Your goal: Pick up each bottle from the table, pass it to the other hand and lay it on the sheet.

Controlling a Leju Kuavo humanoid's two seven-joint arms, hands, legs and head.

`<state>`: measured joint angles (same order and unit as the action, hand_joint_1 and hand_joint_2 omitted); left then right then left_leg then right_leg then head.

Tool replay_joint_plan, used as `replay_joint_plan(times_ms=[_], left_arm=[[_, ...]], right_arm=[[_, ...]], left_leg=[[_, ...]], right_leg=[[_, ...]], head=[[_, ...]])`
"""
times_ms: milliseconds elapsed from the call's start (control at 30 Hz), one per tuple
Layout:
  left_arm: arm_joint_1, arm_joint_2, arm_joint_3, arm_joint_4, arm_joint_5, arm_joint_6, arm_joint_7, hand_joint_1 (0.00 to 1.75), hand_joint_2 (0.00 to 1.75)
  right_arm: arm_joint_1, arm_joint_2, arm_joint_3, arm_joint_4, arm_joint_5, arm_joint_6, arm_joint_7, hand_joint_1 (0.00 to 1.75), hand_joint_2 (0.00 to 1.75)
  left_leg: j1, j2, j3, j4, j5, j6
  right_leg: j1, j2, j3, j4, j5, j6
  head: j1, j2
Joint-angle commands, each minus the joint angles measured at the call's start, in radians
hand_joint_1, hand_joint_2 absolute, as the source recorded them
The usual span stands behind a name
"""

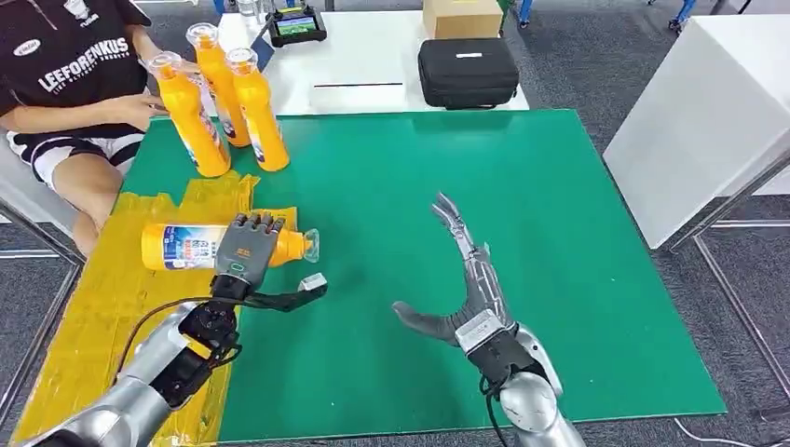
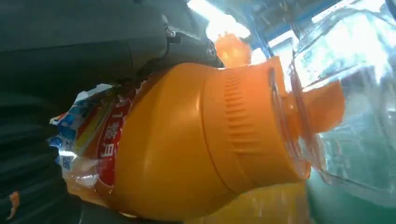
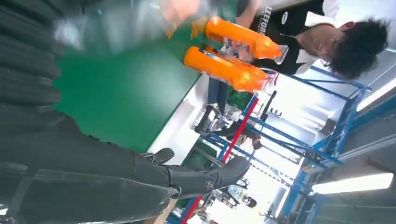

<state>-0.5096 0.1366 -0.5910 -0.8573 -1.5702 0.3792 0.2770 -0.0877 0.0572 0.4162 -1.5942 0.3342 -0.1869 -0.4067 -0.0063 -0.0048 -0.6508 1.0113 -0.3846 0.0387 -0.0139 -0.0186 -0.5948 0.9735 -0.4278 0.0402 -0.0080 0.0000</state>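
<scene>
The left hand wraps over a bottle held on its side above the yellow sheet, cap toward the green counter. Let go carelessly and the round bottle may roll off the sheet's near edge. The right hand hovers with fingers spread, holding nothing, over open counter. Three standing bottles crowd the far corner beside a person.
</scene>
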Motion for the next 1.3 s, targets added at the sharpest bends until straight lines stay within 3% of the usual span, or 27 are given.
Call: replay_joint_plan(times_ms=[33,67,433,500,600,867,900,933,967,1000,1033,1100,1133,1200,1300], left_arm=[[-0.030,-0.040,0.058,0.170,-0.001,0.019,0.000,1.33,1.75],[-0.026,-0.036,0.048,0.167,-0.001,0.036,0.035,0.00,1.75],[-0.013,-0.032,0.059,0.154,-0.001,0.068,0.142,0.00,1.75],[-0.019,-0.014,0.022,0.137,-0.001,0.112,0.228,0.00,1.75],[-0.001,0.034,0.001,0.033,-0.001,0.291,0.376,0.00,1.75],[0.009,0.056,-0.009,-0.014,-0.001,0.319,0.404,0.00,1.75],[0.054,0.052,0.041,-0.129,-0.001,0.319,0.380,0.00,1.75],[0.144,-0.027,0.220,-0.300,0.089,0.319,0.183,0.00,1.75],[0.183,-0.116,0.387,-0.337,0.177,0.319,-0.042,0.00,1.75],[0.187,-0.250,0.568,-0.314,0.422,0.319,-0.389,0.00,1.75],[0.183,-0.302,0.587,-0.321,0.744,0.234,-0.576,0.00,1.75],[0.251,-0.339,0.611,-0.483,1.263,-0.066,-0.691,0.00,1.75],[0.285,-0.326,0.591,-0.545,1.289,-0.079,-0.709,0.00,1.75],[0.348,-0.283,0.543,-0.669,1.323,-0.106,-0.707,0.00,1.75],[0.392,-0.219,0.494,-0.726,1.470,-0.302,-0.654,0.00,1.75]], right_arm=[[-0.008,-0.029,-0.008,0.014,-0.009,0.010,0.004,0.00,1.75],[-0.009,-0.029,-0.005,0.017,-0.012,0.013,0.006,0.00,1.75],[-0.001,-0.030,0.014,0.013,-0.003,0.016,0.016,0.00,1.75],[-0.001,-0.024,0.012,0.016,-0.022,0.020,0.030,0.00,1.75],[0.010,-0.027,0.019,0.003,-0.043,0.020,0.047,0.00,1.75],[0.010,-0.029,0.021,0.006,-0.048,0.018,0.051,0.00,1.75],[0.009,-0.029,0.022,0.010,-0.057,0.014,0.056,0.00,1.75],[0.010,-0.026,0.019,0.013,-0.071,0.003,0.060,0.00,1.75],[0.012,-0.028,0.018,0.013,-0.077,-0.006,0.060,0.00,1.75],[0.018,-0.030,0.013,0.011,-0.084,-0.021,0.059,0.00,1.75],[0.025,-0.028,0.005,0.011,-0.082,-0.038,0.051,0.00,1.75],[0.038,-0.029,-0.002,0.027,-0.053,-0.085,0.010,0.00,1.75],[0.048,-0.029,-0.007,0.028,-0.057,-0.095,-0.004,0.00,1.75],[0.087,-0.031,-0.038,-0.001,-0.069,-0.116,-0.032,0.00,1.75],[0.136,-0.026,-0.109,-0.043,-0.113,-0.122,-0.041,0.00,1.75]], left_leg=[[0.001,0.000,0.006,0.000,-0.002,-0.002],[0.001,0.000,0.004,0.000,-0.002,-0.002],[0.001,0.000,0.005,0.000,-0.002,-0.002],[0.001,0.000,0.005,0.000,-0.003,-0.003],[0.001,0.001,0.003,0.000,-0.002,-0.002],[0.001,0.001,0.004,0.000,-0.002,-0.002],[0.002,0.001,0.006,0.001,-0.004,-0.003],[0.001,0.001,0.004,0.001,-0.003,-0.002],[0.001,0.000,0.002,0.000,-0.002,-0.001],[0.001,0.001,0.004,0.001,-0.003,-0.002],[0.001,-0.001,0.001,0.000,-0.001,-0.001],[0.000,-0.005,0.000,0.001,-0.001,-0.001],[0.001,-0.007,0.006,0.003,-0.005,-0.002],[0.001,0.000,0.004,0.002,-0.005,-0.001],[-0.001,0.005,0.003,0.000,-0.005,-0.002]], right_leg=[[0.001,0.001,0.007,-0.001,-0.002,-0.002],[0.001,0.001,0.004,-0.001,-0.001,-0.001],[0.001,0.001,0.006,-0.001,-0.002,-0.002],[0.001,0.001,0.006,-0.001,-0.002,-0.002],[0.001,0.002,0.004,-0.001,-0.002,-0.002],[0.001,0.002,0.005,-0.001,-0.002,-0.002],[0.001,0.003,0.007,0.000,-0.003,-0.002],[0.001,0.002,0.005,0.000,-0.002,-0.002],[0.000,0.002,0.003,0.000,-0.001,-0.001],[0.001,0.002,0.005,0.000,-0.003,-0.001],[0.000,0.000,0.003,-0.001,-0.001,0.000],[0.000,-0.005,0.002,-0.001,-0.002,0.000],[0.001,-0.006,0.010,-0.001,-0.006,-0.001],[0.000,0.002,0.006,-0.002,-0.004,-0.001],[-0.001,0.006,0.003,-0.002,-0.002,-0.001]], head=[[0.000,0.000],[0.000,0.000],[0.000,0.000],[0.000,0.000],[0.000,0.000],[0.000,0.000],[0.000,0.000],[0.000,0.000],[0.000,0.000],[0.000,0.000],[0.000,0.000],[0.000,0.000],[0.000,0.000],[0.000,0.000],[0.000,0.000]])
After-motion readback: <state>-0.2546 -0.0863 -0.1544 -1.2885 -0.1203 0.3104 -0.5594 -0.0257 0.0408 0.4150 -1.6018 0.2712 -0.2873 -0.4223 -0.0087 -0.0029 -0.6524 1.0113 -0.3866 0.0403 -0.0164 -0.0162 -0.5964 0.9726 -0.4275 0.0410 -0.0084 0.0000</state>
